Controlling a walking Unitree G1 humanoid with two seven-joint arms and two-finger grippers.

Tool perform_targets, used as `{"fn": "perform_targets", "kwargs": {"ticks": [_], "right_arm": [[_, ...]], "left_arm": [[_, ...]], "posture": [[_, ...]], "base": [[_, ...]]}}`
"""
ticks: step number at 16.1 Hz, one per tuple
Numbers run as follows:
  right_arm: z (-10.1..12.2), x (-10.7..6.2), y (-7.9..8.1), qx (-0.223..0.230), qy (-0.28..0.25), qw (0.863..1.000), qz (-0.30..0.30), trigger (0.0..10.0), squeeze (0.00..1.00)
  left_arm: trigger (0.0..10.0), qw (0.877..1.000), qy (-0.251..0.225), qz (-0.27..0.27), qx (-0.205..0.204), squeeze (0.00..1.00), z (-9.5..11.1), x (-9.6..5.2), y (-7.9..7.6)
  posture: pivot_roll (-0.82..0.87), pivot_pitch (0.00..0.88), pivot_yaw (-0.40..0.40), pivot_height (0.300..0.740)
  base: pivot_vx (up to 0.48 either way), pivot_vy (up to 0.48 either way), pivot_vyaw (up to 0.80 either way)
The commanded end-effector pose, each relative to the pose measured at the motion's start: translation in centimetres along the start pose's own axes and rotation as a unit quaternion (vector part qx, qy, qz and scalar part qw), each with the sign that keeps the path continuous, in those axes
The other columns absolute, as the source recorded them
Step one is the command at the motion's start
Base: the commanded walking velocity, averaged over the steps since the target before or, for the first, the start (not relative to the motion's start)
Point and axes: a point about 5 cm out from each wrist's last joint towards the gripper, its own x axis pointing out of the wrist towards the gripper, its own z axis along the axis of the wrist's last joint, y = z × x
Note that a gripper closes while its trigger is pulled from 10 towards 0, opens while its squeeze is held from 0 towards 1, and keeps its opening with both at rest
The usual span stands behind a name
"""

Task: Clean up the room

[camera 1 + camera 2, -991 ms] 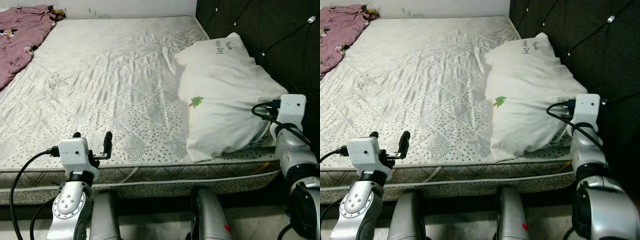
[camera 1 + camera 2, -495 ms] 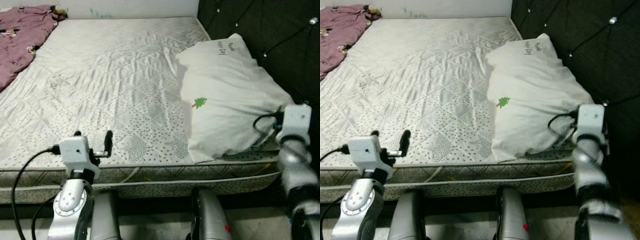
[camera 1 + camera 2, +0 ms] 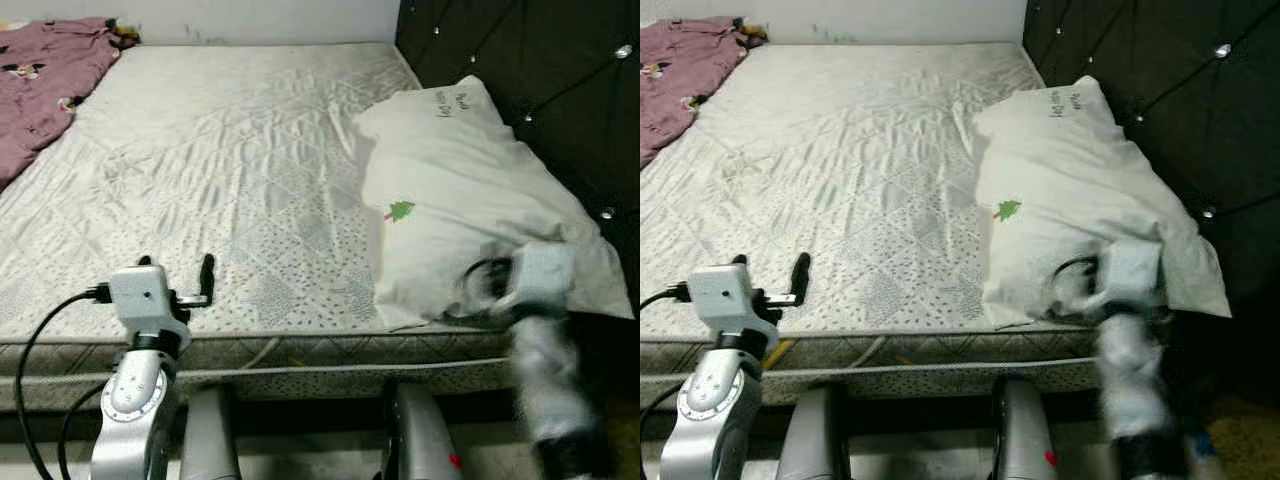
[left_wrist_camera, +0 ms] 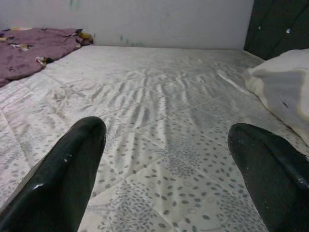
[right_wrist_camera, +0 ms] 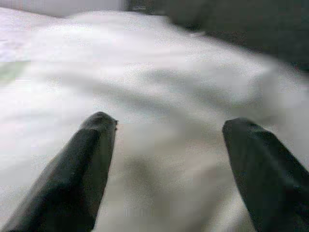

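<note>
From the head views, a plump white pillow (image 3: pixel 470 215) (small green tree print) lies against the dark tufted headboard (image 3: pixel 1140 80) on the quilted, dotted mattress (image 3: pixel 220 170); a purple blanket (image 3: pixel 40 85) is crumpled at the far corner. Left wrist: left gripper (image 4: pixel 166 169) fingers spread over the mattress. Right wrist: right gripper (image 5: pixel 169 166) spread, blurred, before soft pillow fabric

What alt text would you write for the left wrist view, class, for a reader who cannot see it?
Two black fingers of the left end effector, set wide apart, frame a bare quilted mattress with a spotted print. A white pillow lies at one side by a dark headboard, and purple bedding is bunched at the far corner against a pale wall.
</note>
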Motion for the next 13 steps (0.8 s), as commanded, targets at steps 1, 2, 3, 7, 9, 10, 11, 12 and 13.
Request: {"fn": "perform_targets", "kwargs": {"ticks": [1, 2, 3, 7, 9, 10, 11, 12, 13], "right_arm": [[1.1, -0.1, 1.1, 0.015, -0.02, 0.999, 0.03, 10.0, 1.0], [2.0, 0.2, 1.8, 0.031, -0.038, 0.998, 0.042, 10.0, 1.0], [2.3, 0.5, 2.0, 0.04, -0.042, 0.997, 0.043, 10.0, 1.0], [3.8, 1.6, 2.2, 0.054, -0.058, 0.996, 0.049, 10.0, 1.0], [4.3, 1.9, 2.5, 0.076, -0.06, 0.994, 0.053, 10.0, 0.0], [4.6, 2.1, 2.8, 0.077, -0.065, 0.994, 0.052, 10.0, 0.0], [4.9, 2.2, 3.0, 0.078, -0.067, 0.993, 0.05, 10.0, 0.0], [5.1, 2.3, 3.3, 0.087, -0.067, 0.993, 0.049, 10.0, 0.0], [5.2, 2.3, 3.5, 0.093, -0.065, 0.992, 0.05, 10.0, 0.0]], "left_arm": [[10.0, 1.0, -0.011, 0.006, 0.0, 0.0, 0.2, 0.5, 0.1], [10.0, 1.0, -0.019, 0.004, 0.0, 0.0, 0.4, 1.2, 0.0], [10.0, 1.0, -0.025, 0.001, 0.0, 0.0, 0.5, 1.6, -0.1], [10.0, 0.999, -0.041, 0.004, -0.004, 0.0, 1.0, 2.6, -0.1], [10.0, 0.999, -0.045, 0.007, -0.003, 0.0, 0.8, 2.7, 0.1], [10.0, 0.999, -0.045, 0.007, -0.002, 0.0, 0.7, 2.7, 0.2], [10.0, 0.999, -0.046, 0.007, -0.001, 0.0, 0.7, 2.7, 0.3], [10.0, 0.999, -0.047, 0.007, 0.0, 0.0, 0.7, 2.6, 0.4], [10.0, 0.999, -0.048, 0.008, 0.0, 0.0, 0.7, 2.5, 0.4]], "posture": [[-0.02, 0.0, 0.0, 0.517], [-0.02, 0.0, 0.002, 0.517], [-0.02, 0.0, 0.002, 0.517], [-0.03, 0.0, 0.008, 0.517], [-0.02, 0.0, 0.017, 0.517], [-0.02, 0.0, 0.017, 0.521], [-0.02, 0.0, 0.016, 0.531], [-0.02, 0.0, 0.014, 0.54], [-0.01, 0.0, 0.012, 0.545]], "base": [[0.0, 0.0, 0.0], [0.0, 0.0, 0.0], [0.0, 0.0, 0.0], [0.0, 0.0, 0.0], [0.0, 0.0, 0.0], [0.0, 0.0, 0.0], [0.0, 0.0, 0.0], [0.0, 0.0, 0.0], [0.0, 0.0, 0.0]]}}
